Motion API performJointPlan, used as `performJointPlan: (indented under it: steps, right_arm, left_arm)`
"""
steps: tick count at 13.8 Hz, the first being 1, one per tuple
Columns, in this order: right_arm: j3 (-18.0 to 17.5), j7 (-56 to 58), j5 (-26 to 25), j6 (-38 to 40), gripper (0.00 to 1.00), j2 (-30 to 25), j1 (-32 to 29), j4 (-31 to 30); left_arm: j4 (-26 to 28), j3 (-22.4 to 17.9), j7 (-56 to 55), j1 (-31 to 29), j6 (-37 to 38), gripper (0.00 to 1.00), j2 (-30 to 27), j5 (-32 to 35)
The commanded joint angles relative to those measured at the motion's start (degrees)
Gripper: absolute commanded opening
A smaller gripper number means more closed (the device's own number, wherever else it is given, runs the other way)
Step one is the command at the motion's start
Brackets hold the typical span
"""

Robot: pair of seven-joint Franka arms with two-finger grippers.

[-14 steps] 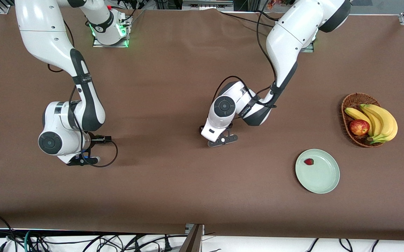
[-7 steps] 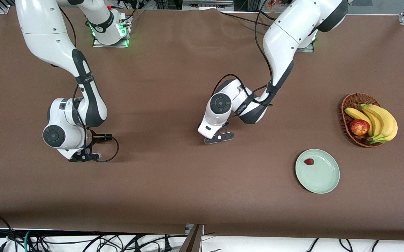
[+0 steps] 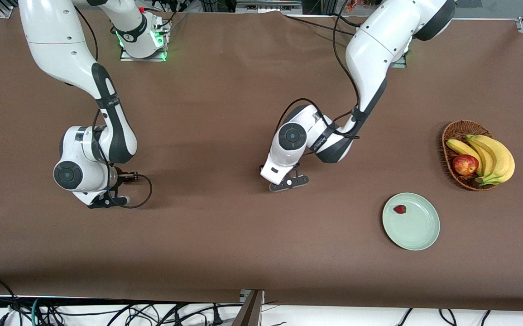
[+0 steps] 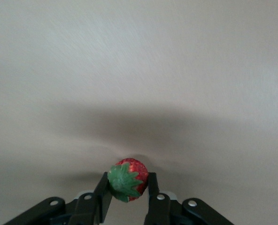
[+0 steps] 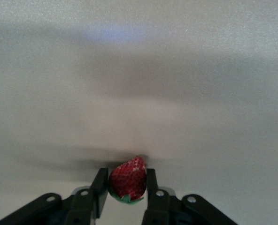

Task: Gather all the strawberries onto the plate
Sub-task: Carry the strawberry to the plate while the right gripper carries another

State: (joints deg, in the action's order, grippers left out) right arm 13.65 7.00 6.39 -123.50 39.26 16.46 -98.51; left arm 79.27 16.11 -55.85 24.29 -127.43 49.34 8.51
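Note:
One strawberry [image 3: 400, 209] lies in the pale green plate [image 3: 417, 233] near the left arm's end of the table. My left gripper [image 3: 288, 182] is low over the middle of the table, shut on a second strawberry [image 4: 128, 180] with its green top toward the wrist camera. My right gripper [image 3: 106, 202] is low over the table toward the right arm's end, shut on a third strawberry [image 5: 128, 181]. In the front view both held berries are hidden under the hands. The left gripper [image 4: 128, 183] and right gripper [image 5: 125, 182] each pinch their berry from both sides.
A brown wicker basket [image 3: 452, 131] with bananas [image 3: 492, 156] and a red apple [image 3: 464, 164] stands farther from the front camera than the plate, toward the left arm's end. Brown cloth covers the table.
The right hand has drawn a little away from the front camera. The left hand shifted slightly toward the right arm's end and then came back. The plate and its berry have not moved.

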Motion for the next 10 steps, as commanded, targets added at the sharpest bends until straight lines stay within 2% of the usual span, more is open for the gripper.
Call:
performJointPlan:
  steps: [1, 5, 7, 10]
  right_arm:
    - [-0.29, 1.79, -0.24, -0.95, 0.07, -2.17, -0.38, -2.65]
    - [-2.03, 0.92, 0.64, 0.97, 0.05, -4.27, 0.41, -1.17]
    - [-5.28, -5.81, 2.74, 1.95, 0.05, -4.36, 1.12, -0.20]
    - [-12.92, -20.91, 3.02, 1.42, 0.05, -4.36, 1.29, 2.00]
  left_arm:
    - [0.71, 0.15, 8.52, -5.03, 8.05, 0.19, -5.38, 0.19]
    - [0.63, 0.24, 31.97, -13.90, 15.01, 0.19, -8.73, 0.10]
    - [0.63, 0.24, 45.41, -19.17, 16.34, 0.19, -8.73, 0.10]
    - [0.63, 0.16, 61.16, -25.16, 15.73, 0.19, -7.33, -0.42]
